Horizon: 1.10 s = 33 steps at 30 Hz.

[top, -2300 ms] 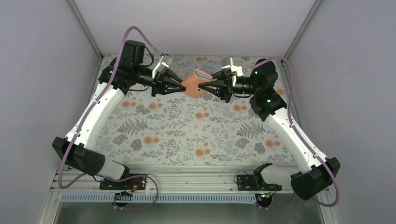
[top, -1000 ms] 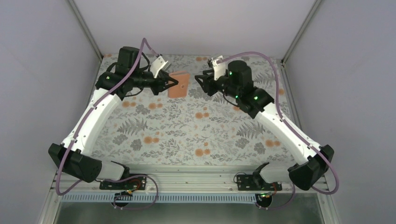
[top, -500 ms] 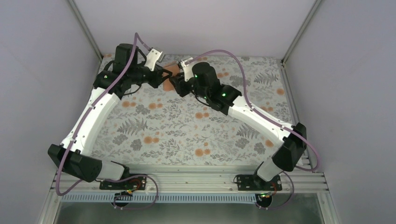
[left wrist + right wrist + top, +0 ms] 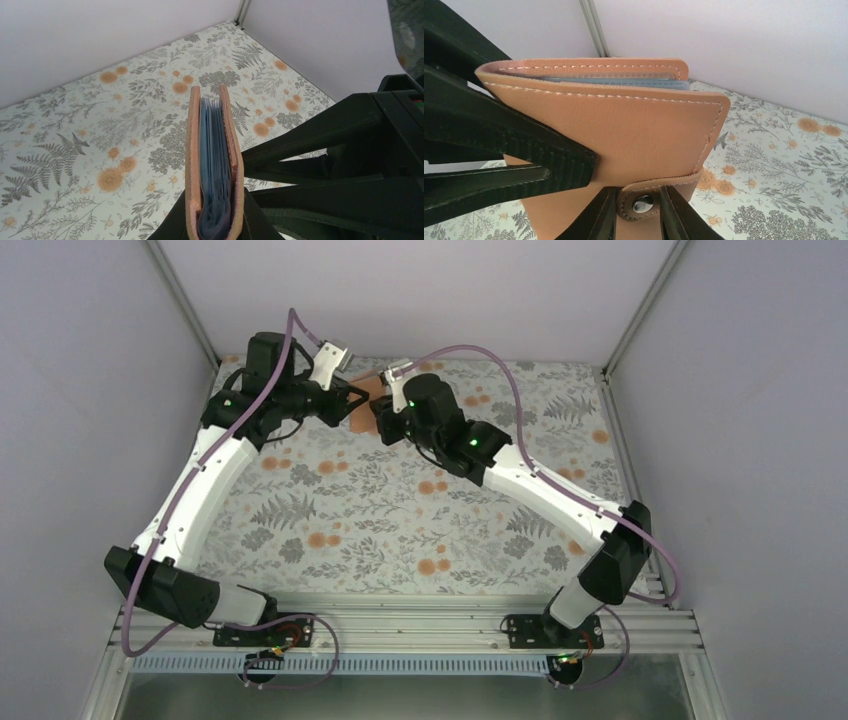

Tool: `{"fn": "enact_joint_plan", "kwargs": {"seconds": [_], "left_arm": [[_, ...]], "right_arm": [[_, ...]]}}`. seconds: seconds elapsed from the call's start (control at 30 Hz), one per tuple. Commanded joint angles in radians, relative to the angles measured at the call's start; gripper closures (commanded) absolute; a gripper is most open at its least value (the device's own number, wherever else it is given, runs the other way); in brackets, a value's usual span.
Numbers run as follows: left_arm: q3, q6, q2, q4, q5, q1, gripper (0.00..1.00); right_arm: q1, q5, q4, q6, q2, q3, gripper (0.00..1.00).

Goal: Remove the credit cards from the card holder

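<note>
The tan-brown card holder (image 4: pixel 191 165) is folded shut and held on edge above the back of the table, just left of centre, with my left gripper (image 4: pixel 212 227) shut on its lower end. Light blue pocket layers (image 4: pixel 215 150) show between its covers. The credit cards are hidden inside. In the right wrist view the card holder (image 4: pixel 624 125) fills the frame, and its strap tab with a metal snap (image 4: pixel 643 203) sits between the fingers of my right gripper (image 4: pixel 638 220), which are closing on the tab. In the top view only a sliver of the card holder (image 4: pixel 366 389) shows between the two grippers.
The floral tablecloth (image 4: pixel 420 520) covers the table. Pale walls close the back and both sides, with a metal corner post (image 4: pixel 594 25) close behind the holder. My right arm (image 4: pixel 530 480) stretches diagonally across the table towards the holder.
My right gripper has swung left across the table to the holder and is closing its jaws around the strap tab. The left gripper has kept its grip and pulled the holder slightly back and left.
</note>
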Motion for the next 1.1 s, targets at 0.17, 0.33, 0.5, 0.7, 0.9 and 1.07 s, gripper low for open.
{"fn": "enact_joint_plan", "kwargs": {"seconds": [0.17, 0.33, 0.5, 0.7, 0.9, 1.07], "left_arm": [[0.014, 0.001, -0.030, 0.003, 0.140, -0.015, 0.98], [0.030, 0.065, -0.045, -0.037, 0.088, -0.001, 0.98], [0.011, 0.116, -0.066, -0.069, 0.025, 0.012, 0.97], [0.028, 0.179, -0.053, -0.092, 0.144, 0.013, 0.98], [0.079, 0.235, -0.041, -0.122, 0.067, 0.014, 0.98], [0.120, 0.339, -0.037, -0.180, 0.191, 0.014, 0.98]], "right_arm": [[-0.004, 0.204, -0.064, -0.011, 0.044, 0.021, 0.96], [-0.079, 0.267, -0.060, -0.032, -0.029, -0.095, 0.96], [-0.349, -0.024, 0.004, -0.038, -0.183, -0.285, 0.96], [-0.374, -0.501, -0.041, -0.264, -0.217, -0.272, 0.29], [-0.361, -0.990, 0.301, -0.200, -0.365, -0.443, 0.01], [-0.258, -0.962, 0.421, -0.164, -0.341, -0.414, 0.01]]}}
